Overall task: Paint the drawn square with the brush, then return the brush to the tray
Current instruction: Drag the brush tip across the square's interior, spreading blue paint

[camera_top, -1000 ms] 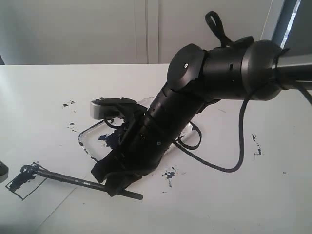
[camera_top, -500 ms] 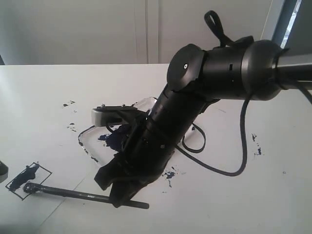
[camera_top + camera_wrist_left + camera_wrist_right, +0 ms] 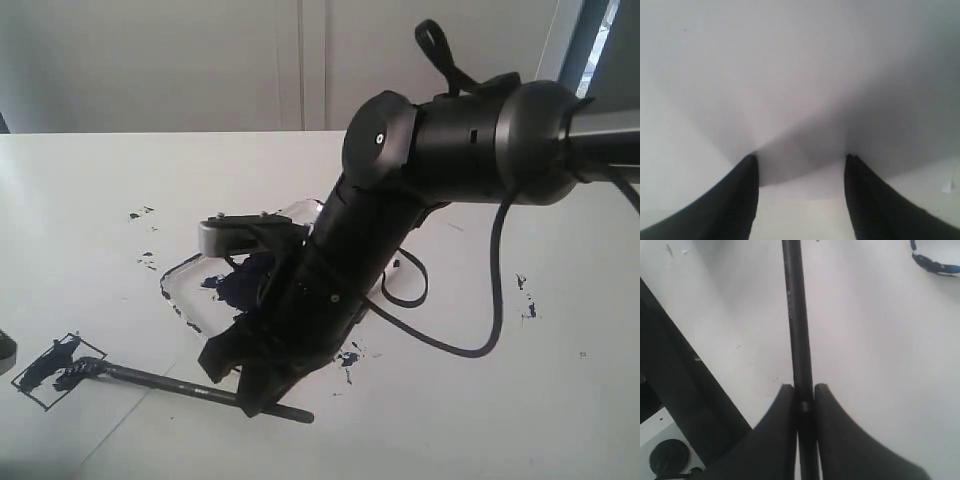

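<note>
Paint may stray outside the drawn square (image 3: 55,372), because the right claw (image 3: 252,400), clamped on the brush (image 3: 150,378) near its tail, steers a tip well ahead of it.

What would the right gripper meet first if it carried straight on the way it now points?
Probably the white table: the right gripper, shut on the brush, slants down at bare tabletop just below its tips. Nothing else shows in that line, though depth is unclear.
</note>
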`<state>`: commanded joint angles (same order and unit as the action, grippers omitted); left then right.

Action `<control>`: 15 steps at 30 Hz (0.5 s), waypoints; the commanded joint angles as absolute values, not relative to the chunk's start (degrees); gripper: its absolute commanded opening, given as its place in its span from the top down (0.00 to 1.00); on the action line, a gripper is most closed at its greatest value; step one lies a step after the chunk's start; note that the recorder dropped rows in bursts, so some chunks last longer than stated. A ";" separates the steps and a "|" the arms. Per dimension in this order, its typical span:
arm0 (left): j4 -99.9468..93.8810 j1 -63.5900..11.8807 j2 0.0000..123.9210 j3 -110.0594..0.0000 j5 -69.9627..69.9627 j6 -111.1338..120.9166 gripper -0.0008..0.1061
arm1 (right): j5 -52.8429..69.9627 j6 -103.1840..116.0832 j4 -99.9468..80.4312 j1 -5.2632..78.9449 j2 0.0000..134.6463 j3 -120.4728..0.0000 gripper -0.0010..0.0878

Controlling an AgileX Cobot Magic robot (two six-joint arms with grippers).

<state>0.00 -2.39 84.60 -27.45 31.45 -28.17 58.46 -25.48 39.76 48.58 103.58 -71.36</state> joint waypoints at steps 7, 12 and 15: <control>0.00 -2.39 84.60 -27.45 31.45 -28.06 0.47 | 60.15 -26.83 41.51 48.58 103.58 -71.36 0.99; 0.00 -2.39 84.60 -27.45 31.45 -28.06 0.47 | 61.04 -26.98 41.51 48.58 103.58 -71.36 0.99; 0.00 -2.39 84.60 -27.45 31.45 -28.06 0.47 | 62.08 -26.97 41.62 48.58 103.58 -71.36 0.99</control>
<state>0.00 -2.39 84.60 -27.45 31.45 -28.06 62.08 -26.97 41.62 48.58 103.58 -71.36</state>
